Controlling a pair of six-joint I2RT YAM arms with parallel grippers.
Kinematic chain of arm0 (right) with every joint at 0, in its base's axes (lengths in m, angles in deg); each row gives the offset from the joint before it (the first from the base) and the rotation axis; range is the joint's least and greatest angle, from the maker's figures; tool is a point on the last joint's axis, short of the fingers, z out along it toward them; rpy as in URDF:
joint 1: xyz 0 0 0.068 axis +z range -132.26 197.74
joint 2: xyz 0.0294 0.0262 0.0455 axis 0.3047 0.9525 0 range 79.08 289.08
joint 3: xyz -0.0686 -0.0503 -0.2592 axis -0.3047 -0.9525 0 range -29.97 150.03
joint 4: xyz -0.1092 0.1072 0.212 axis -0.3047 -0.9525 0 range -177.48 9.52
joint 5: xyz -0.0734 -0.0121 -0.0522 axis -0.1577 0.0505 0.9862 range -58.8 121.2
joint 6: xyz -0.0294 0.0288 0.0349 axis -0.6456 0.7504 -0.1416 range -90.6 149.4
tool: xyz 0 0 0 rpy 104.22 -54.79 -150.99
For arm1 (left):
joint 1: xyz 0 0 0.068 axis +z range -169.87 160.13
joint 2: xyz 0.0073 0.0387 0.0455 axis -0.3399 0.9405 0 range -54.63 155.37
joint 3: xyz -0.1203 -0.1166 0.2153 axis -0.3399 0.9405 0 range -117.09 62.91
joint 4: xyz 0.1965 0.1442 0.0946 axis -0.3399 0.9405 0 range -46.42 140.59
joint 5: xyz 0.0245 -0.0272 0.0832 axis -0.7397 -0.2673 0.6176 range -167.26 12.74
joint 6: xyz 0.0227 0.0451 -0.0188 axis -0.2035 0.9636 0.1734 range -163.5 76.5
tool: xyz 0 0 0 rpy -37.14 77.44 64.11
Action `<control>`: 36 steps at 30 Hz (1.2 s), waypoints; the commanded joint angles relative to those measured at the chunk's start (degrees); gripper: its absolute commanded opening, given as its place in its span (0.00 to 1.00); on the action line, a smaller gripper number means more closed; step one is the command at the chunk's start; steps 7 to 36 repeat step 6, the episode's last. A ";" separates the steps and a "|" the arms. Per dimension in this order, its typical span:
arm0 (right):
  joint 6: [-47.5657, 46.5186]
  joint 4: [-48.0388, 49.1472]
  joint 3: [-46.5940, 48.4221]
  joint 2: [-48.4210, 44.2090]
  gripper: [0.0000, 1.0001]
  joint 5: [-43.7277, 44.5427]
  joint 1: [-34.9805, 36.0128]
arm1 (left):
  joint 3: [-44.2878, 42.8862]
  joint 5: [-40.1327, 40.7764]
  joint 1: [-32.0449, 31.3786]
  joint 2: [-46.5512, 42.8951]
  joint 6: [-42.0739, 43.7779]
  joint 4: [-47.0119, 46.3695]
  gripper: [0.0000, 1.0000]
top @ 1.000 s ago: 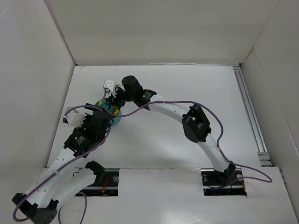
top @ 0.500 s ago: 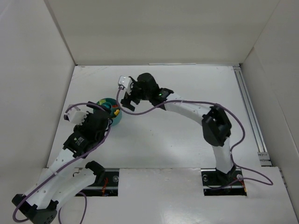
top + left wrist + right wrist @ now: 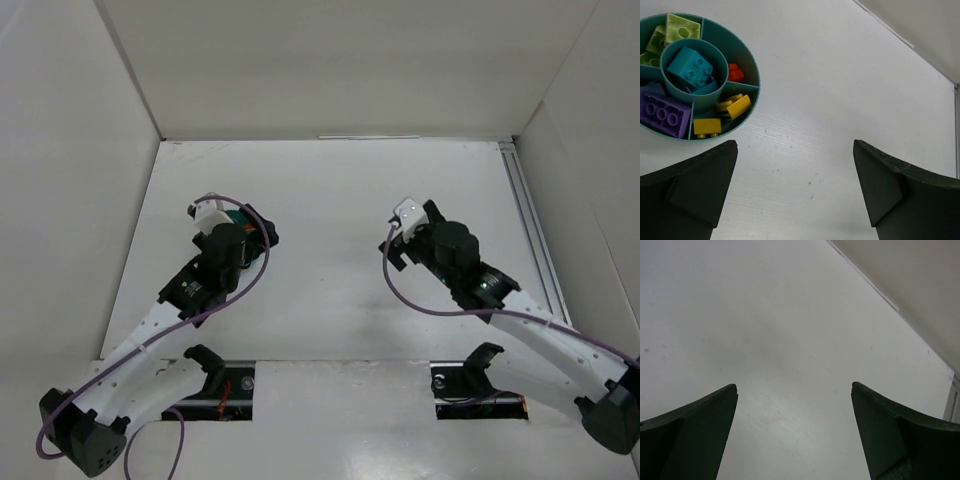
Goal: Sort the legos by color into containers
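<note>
The teal dish [image 3: 747,75] sits at the upper left of the left wrist view. Its central cup holds a teal block [image 3: 690,67]. The wedges around it hold lime green pieces [image 3: 682,27], an orange piece [image 3: 735,73], yellow blocks [image 3: 735,105] and a purple block [image 3: 662,114]. My left gripper [image 3: 794,145] is open and empty over bare table just right of the dish. In the top view the left wrist [image 3: 215,225] hides most of the dish. My right gripper [image 3: 793,386] is open and empty over bare table, far right of the dish.
White walls enclose the table on three sides. A metal rail [image 3: 535,240] runs along the right edge. The right arm [image 3: 470,275] lies folded back on the right half. A purple cable [image 3: 400,290] loops beside it.
The right arm has drawn back from the dish to the right side and its gripper has opened. The left wrist has moved to the right over the dish.
</note>
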 commanded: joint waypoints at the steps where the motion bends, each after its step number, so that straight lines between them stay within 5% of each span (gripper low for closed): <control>1: 3.47 -3.94 -4.48 -6.35 1.00 5.89 -0.99 | 0.27 -3.51 0.01 0.08 5.42 -4.70 1.00; 6: 6.63 -7.74 -6.86 -12.96 1.00 10.36 -1.52 | 0.27 -4.74 0.01 -0.45 5.42 -4.70 1.00; 36: 6.63 -7.74 -6.86 -12.96 1.00 10.36 -1.52 | 0.27 -4.74 0.01 -0.45 5.42 -4.70 1.00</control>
